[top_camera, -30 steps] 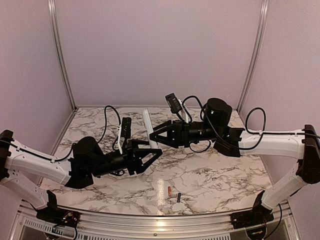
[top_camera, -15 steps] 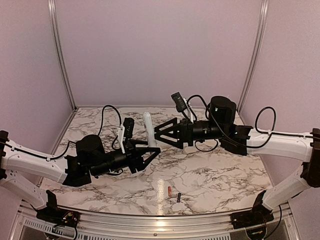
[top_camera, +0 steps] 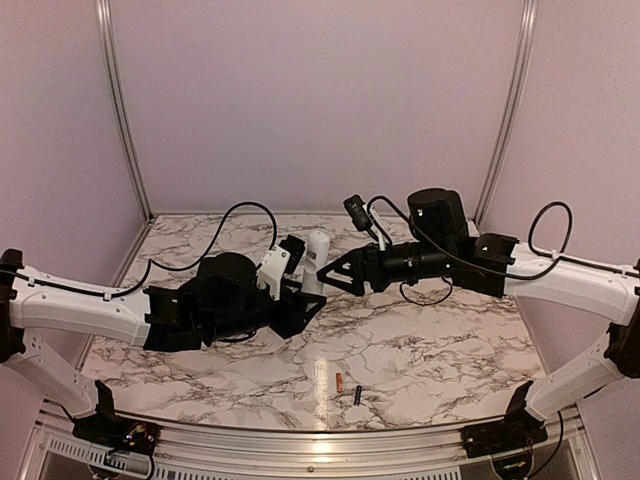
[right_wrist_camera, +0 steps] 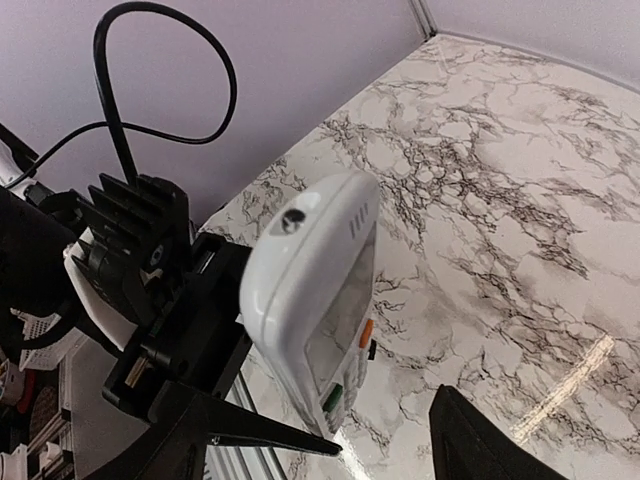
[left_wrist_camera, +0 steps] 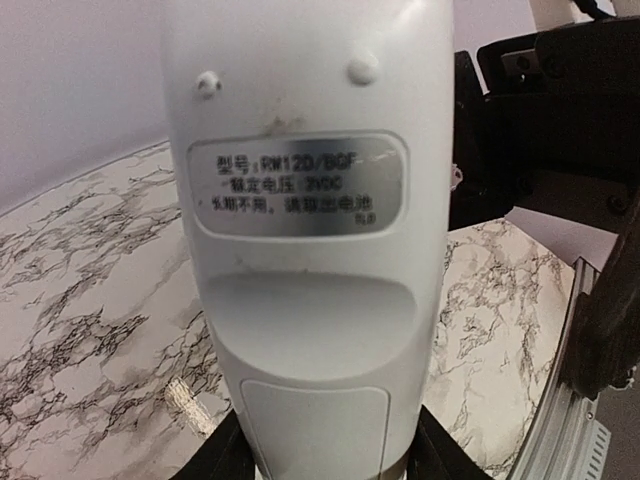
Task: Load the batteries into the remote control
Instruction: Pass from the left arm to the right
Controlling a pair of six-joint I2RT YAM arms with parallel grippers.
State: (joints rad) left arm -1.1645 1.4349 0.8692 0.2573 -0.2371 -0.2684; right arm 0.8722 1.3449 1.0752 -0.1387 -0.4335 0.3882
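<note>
While the table (top_camera: 430,350) lies well below it, the remote (top_camera: 316,250) stands upright in the air. It is pinched only at its lower end by the left gripper (top_camera: 300,298), which is clamped on its sides. The right gripper (top_camera: 332,272) is spread wide and empty just beside the remote. If it comes in off-centre or pushes, the remote may pivot in that low grip, slip out and drop. In the left wrist view the back panel (left_wrist_camera: 315,425) looks closed and sits right at the clamp, so the squeeze may jam it. The orange battery (top_camera: 339,383) and the black battery (top_camera: 357,393) lie loose near the table's front edge, well apart from the remote. Being round, they may roll off at a nudge.
</note>
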